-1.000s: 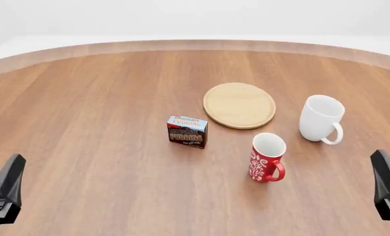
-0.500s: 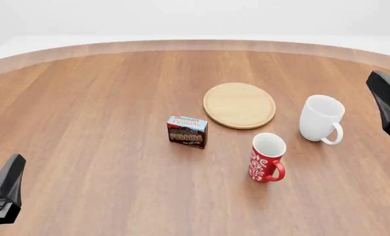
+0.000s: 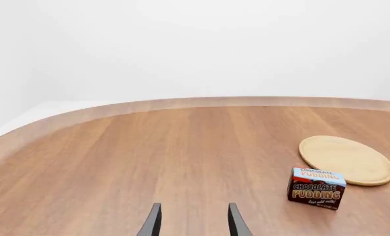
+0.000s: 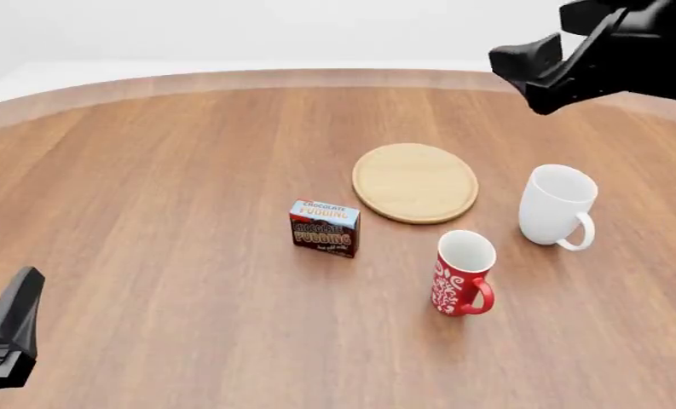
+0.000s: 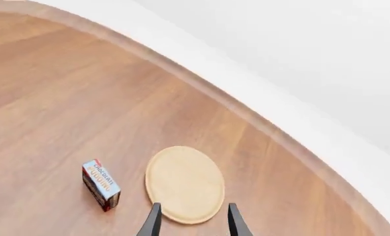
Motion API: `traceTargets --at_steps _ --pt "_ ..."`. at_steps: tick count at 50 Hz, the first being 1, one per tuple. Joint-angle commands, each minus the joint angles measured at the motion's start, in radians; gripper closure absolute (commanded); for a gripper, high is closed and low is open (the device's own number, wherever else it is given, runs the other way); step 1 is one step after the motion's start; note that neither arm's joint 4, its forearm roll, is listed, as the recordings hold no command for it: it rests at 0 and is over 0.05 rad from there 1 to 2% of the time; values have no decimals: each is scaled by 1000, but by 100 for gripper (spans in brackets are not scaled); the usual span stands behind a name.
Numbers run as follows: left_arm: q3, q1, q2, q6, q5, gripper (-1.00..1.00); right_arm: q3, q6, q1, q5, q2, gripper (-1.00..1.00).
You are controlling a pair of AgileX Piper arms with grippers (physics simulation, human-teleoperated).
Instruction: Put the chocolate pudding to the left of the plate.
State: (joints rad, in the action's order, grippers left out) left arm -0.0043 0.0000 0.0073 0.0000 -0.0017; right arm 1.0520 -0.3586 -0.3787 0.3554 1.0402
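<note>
The chocolate pudding (image 4: 324, 227) is a small dark-brown carton with a light blue top, standing upright on the table just left of and nearer than the plate (image 4: 415, 182), a flat light-wood disc. My right gripper (image 4: 531, 68) hangs high at the back right, well above the table. In its wrist view its fingers (image 5: 153, 222) stand apart, open and empty, over the plate (image 5: 185, 183) with the pudding (image 5: 101, 184) beside it. My left gripper (image 4: 8, 331) sits low at the front left, open (image 3: 194, 223), far from the pudding (image 3: 316, 189) and plate (image 3: 345, 160).
A white mug (image 4: 557, 204) stands upright right of the plate. A red patterned mug (image 4: 464, 273) stands nearer, right of the pudding. The round table's far rim (image 4: 338, 78) curves across the back.
My right arm has swung up from the right edge to high at the back right. The left arm and all objects have stayed put.
</note>
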Motion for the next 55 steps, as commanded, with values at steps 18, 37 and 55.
traceTargets --at_steps 18,37,55 --pt "0 0 0 0 0 -100 182 -24 -171 93 417 -100" --pt "0 0 0 0 0 -100 168 0 -194 29 554 -100" --pt "0 0 0 0 0 -100 176 -4 -188 -7 635 -100"
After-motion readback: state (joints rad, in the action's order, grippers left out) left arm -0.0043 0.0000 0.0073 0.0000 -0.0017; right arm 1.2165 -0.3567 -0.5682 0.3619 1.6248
